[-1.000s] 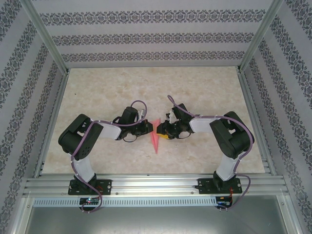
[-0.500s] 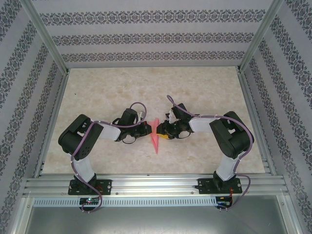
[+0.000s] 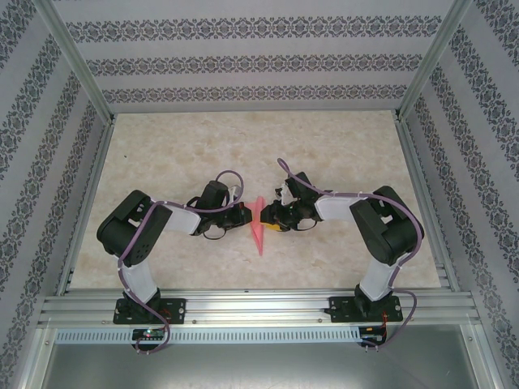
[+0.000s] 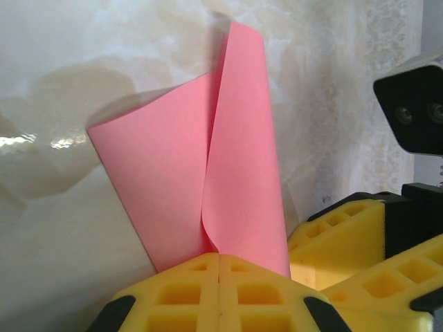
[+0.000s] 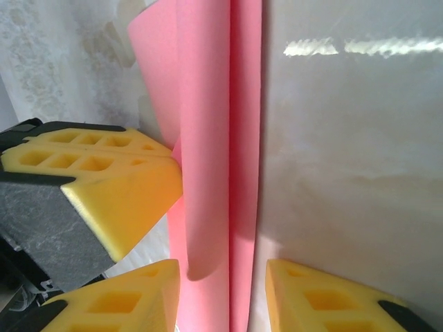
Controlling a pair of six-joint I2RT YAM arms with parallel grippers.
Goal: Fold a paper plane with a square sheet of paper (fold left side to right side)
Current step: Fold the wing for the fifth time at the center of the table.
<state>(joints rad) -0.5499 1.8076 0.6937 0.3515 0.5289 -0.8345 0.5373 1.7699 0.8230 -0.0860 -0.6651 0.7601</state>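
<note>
Left gripper (image 4: 219,264) pinched the pink paper (image 4: 235,159) tight.
Right gripper (image 5: 223,280), at 3 o'clock, sat loose around it.

The salmon-red sheet of paper (image 3: 259,229) is already creased into a slim pointed shape, its tip aimed at the near edge of the table (image 3: 340,146). It sits about midway between the left and right edges, nearer the front than the back. Close up, its plain flaps (image 4: 208,194) stand apart, one curling loosely over the other, with a lengthwise crease (image 5: 230,138) between them.
</note>
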